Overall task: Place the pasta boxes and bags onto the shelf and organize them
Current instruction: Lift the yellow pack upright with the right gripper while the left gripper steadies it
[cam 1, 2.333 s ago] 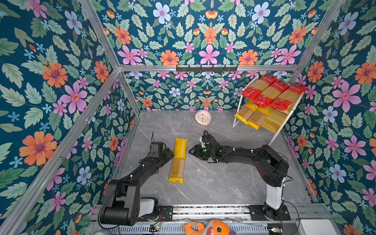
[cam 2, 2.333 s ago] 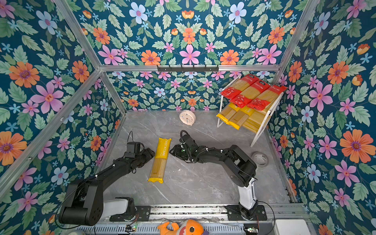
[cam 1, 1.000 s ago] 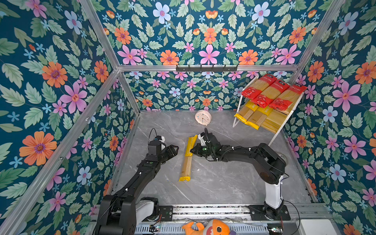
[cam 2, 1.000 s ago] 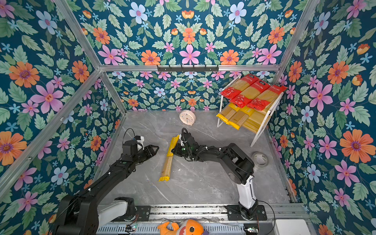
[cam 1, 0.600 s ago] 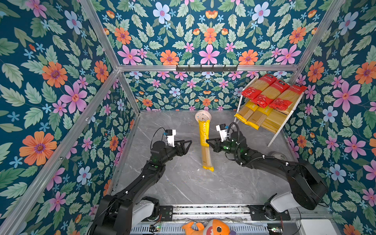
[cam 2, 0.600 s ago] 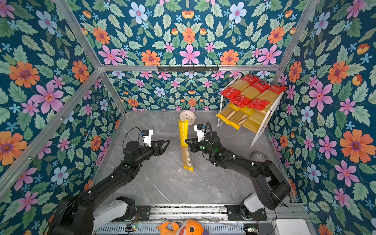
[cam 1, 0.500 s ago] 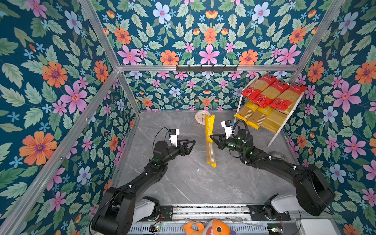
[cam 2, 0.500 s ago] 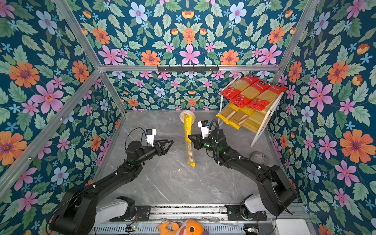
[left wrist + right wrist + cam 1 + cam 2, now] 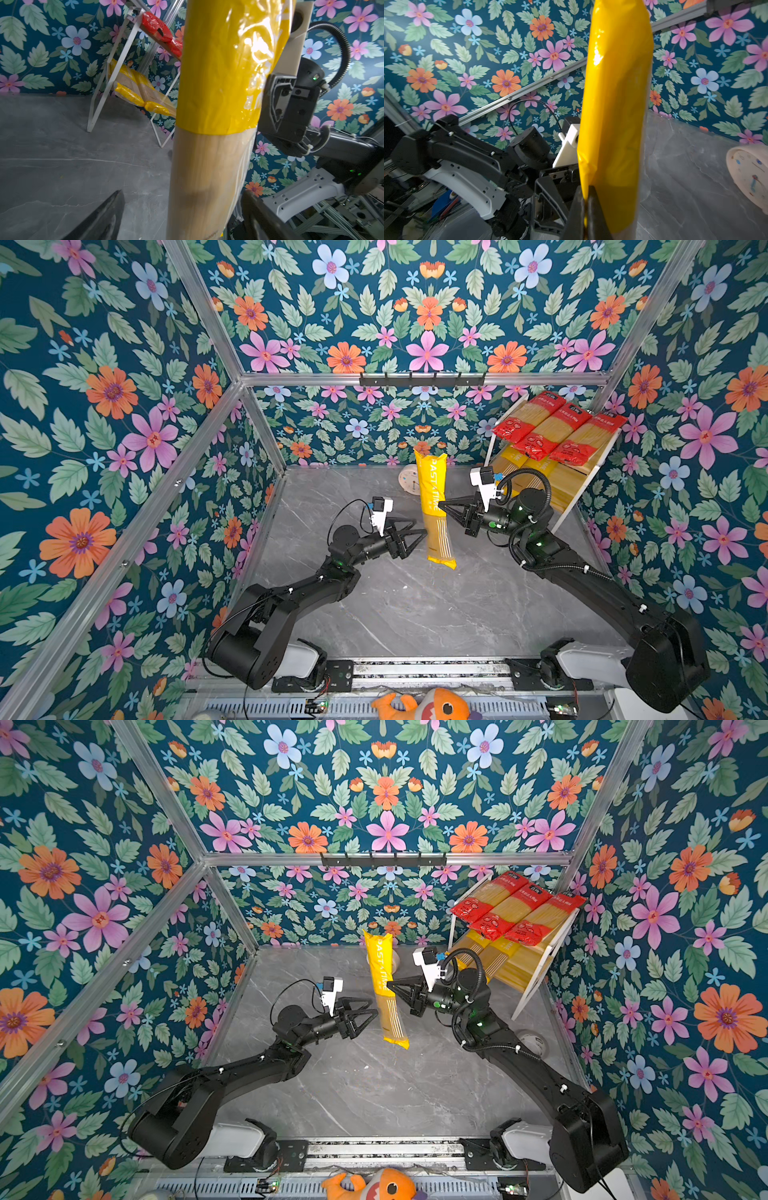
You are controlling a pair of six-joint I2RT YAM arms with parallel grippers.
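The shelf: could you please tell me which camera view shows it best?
In both top views the shelf shows both tiers, red packets above yellow ones. The left wrist view catches its frame partly behind the held yellow packet; the right wrist view misses it.

Both top views look steeply down from high over the front edge onto the grey marbled tabletop [image 9: 395, 614], 2 side-by-side eyes sharing the whole cell. The left wrist camera sits very near the upright yellow spaghetti packet [image 9: 218, 83], facing the white-framed wooden shelf [image 9: 107, 80]. The right wrist camera faces that packet's opposite side, toward the black left arm [image 9: 467, 151].
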